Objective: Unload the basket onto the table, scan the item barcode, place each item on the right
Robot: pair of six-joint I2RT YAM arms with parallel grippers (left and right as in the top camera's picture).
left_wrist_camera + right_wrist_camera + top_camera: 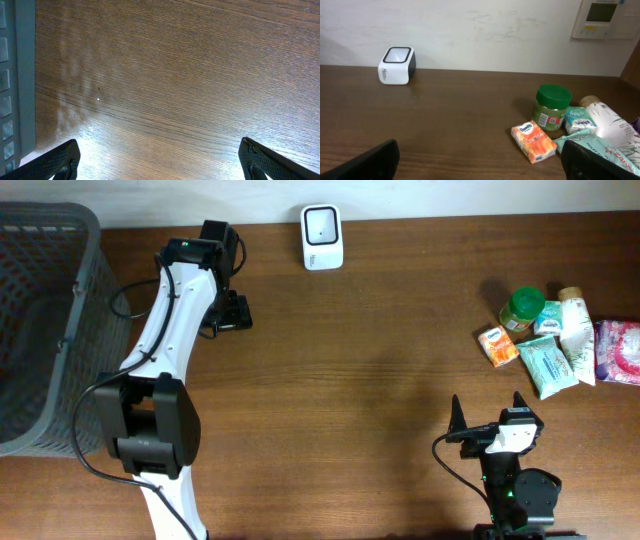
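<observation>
The white barcode scanner [322, 237] [396, 65] stands at the table's far edge, window up. The items lie in a cluster at the right: an orange pack [497, 346] [533, 141], a green-lidded jar [522, 308] [551, 106], a teal wipes pack [548, 365] [605, 150], a white bottle [572, 320] [607, 120] and a pink pack [620, 352]. My right gripper [487, 405] [480, 150] is open and empty near the front edge, just short of the cluster. Left of the scanner, my left gripper [230, 313] [159, 150] hangs open over bare wood, holding nothing.
A grey mesh basket [85, 300] [22, 75] fills the left end of the table, close beside the left arm. A wall runs behind the table's far edge, with a white control panel [602, 17] mounted on it.
</observation>
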